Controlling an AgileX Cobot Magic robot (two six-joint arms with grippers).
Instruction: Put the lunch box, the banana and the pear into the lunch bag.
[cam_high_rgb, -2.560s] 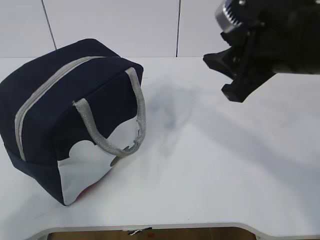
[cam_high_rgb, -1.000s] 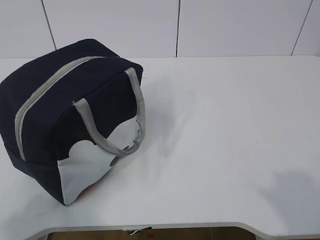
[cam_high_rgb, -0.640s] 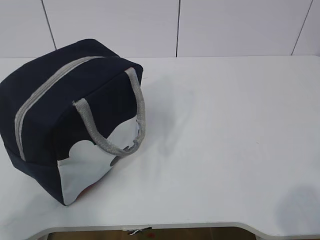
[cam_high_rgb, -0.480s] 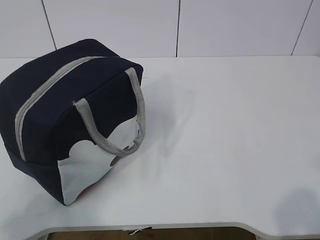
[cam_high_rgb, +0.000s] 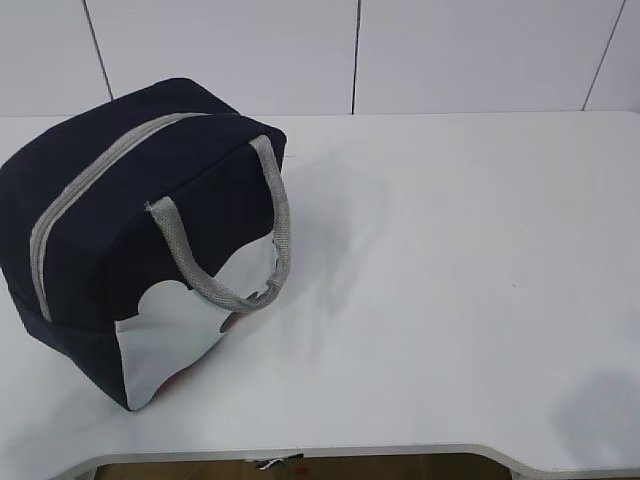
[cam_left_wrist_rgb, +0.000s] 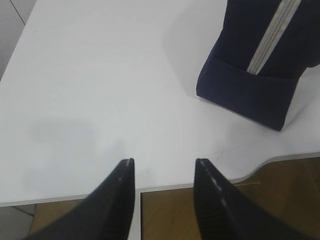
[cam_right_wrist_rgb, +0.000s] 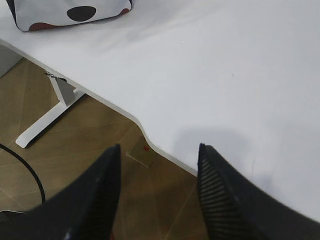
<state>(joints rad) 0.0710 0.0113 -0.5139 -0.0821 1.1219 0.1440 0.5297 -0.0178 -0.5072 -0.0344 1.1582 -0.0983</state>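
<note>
Exterior view: the lunch bag (cam_high_rgb: 140, 235) stands upright at the left of the white table (cam_high_rgb: 450, 270), its grey zipper (cam_high_rgb: 85, 195) closed along the top and one grey handle (cam_high_rgb: 235, 250) hanging over the white lower panel. No arm or gripper appears here. Lunch box, banana and pear are not visible in any view.

Left wrist view: the left gripper (cam_left_wrist_rgb: 164, 172) hangs above the table's near edge, jaws apart, nothing between them. The bag's navy end with its zipper strip sits at the upper right, well apart from the fingers (cam_left_wrist_rgb: 122, 187).

Right wrist view: the right gripper (cam_right_wrist_rgb: 159, 170) sits over the table edge and wooden floor (cam_right_wrist_rgb: 65, 145), jaws spread wide and empty. The bag's white panel with a dark spot (cam_right_wrist_rgb: 81, 12) shows at the top left corner, well apart from the gripper
</note>
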